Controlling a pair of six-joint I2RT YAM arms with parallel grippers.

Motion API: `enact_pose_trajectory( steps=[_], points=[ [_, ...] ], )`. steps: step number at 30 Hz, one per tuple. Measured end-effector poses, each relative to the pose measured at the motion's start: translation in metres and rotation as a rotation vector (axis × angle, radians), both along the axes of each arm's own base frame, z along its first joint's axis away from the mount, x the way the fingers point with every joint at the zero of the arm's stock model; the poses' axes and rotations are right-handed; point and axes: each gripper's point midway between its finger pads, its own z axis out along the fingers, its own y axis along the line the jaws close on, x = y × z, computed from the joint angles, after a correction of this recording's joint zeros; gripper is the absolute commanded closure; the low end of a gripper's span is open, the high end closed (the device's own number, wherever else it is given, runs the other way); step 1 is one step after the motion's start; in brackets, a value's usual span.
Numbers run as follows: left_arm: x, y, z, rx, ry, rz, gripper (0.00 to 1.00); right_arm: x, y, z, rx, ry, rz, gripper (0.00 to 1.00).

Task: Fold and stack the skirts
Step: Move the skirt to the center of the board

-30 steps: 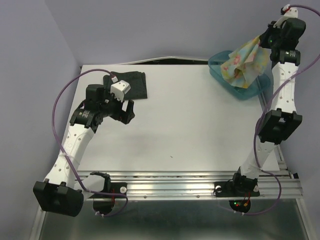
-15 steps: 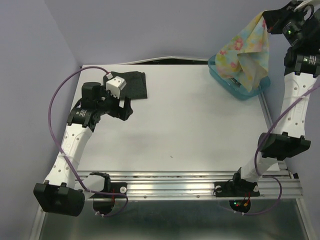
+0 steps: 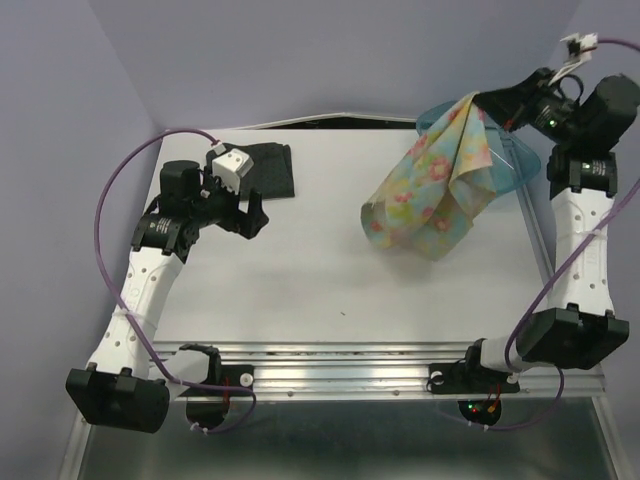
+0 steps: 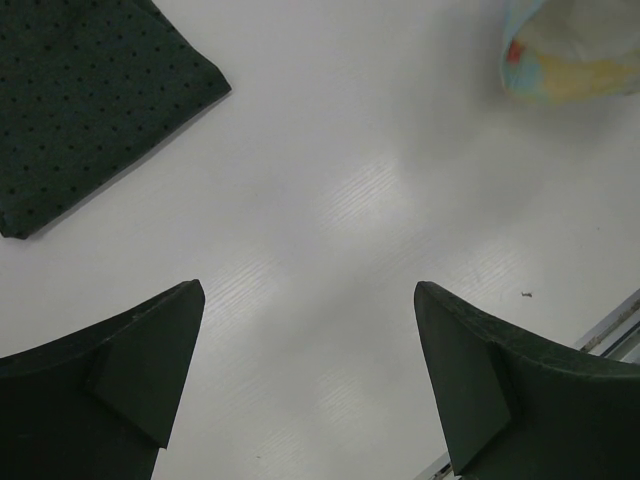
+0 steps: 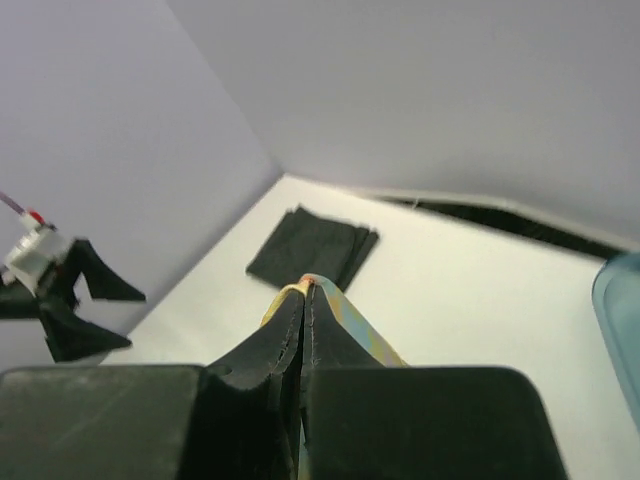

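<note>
Pale lilac walls [image 3: 300, 60] close in a white table [image 3: 330, 270], and from the overhead view I see the right gripper [image 3: 483, 100] at the upper right of the frame, pinched tight on one corner of the floral skirt [image 3: 430, 195]. The cloth hangs bunched in the air, its long axis running from that pinched corner down toward the lower left, with its free end over the right half of the table and partly in front of the teal bin [image 3: 518, 168]. The dark skirt [image 3: 268, 168] lies folded flat in the upper left corner, and the left gripper [image 3: 245, 208] hovers just beside its near edge, jaws spread wide and empty. From the left wrist view, the left gripper [image 4: 305, 390] shows both fingers far apart over bare table, the dark skirt [image 4: 90, 90] at the upper left and a scrap of the floral skirt [image 4: 570, 50] well apart at the upper right. From the right wrist view, the right gripper [image 5: 303, 330] is clamped on a yellow edge of the floral skirt [image 5: 340, 325]; beyond it lie the dark skirt [image 5: 315, 250] and, at the left edge, the left gripper [image 5: 70, 295]. By my reckoning the floral skirt must come down on the open middle of the table, leftward of the pincer holding it; the left arm is the nearer one to take its free end.
</note>
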Motion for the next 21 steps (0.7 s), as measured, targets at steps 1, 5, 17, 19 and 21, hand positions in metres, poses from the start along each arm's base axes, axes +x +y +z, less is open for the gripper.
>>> enact_pose_trajectory(
  steps=[1,5,17,19,21],
  points=[
    [0.000,0.000,0.000,0.001,-0.001,-0.005,0.02,0.002,0.004,-0.028,-0.010,0.054,0.026,0.99],
    [-0.002,-0.001,-0.004,0.023,-0.004,-0.043,0.06,0.005,0.013,-0.154,-0.075,0.302,0.075,0.99],
    [-0.016,-0.027,-0.078,0.186,0.092,-0.194,0.16,-0.041,-0.028,-0.355,-0.567,0.571,0.067,0.99],
    [-0.021,-0.045,-0.089,0.215,0.087,-0.251,0.16,-0.043,-0.041,-0.370,-0.649,0.590,0.030,0.99],
    [-0.023,-0.068,-0.100,0.237,0.087,-0.312,0.16,-0.043,-0.055,-0.381,-0.716,0.616,-0.012,0.99]
  ],
)
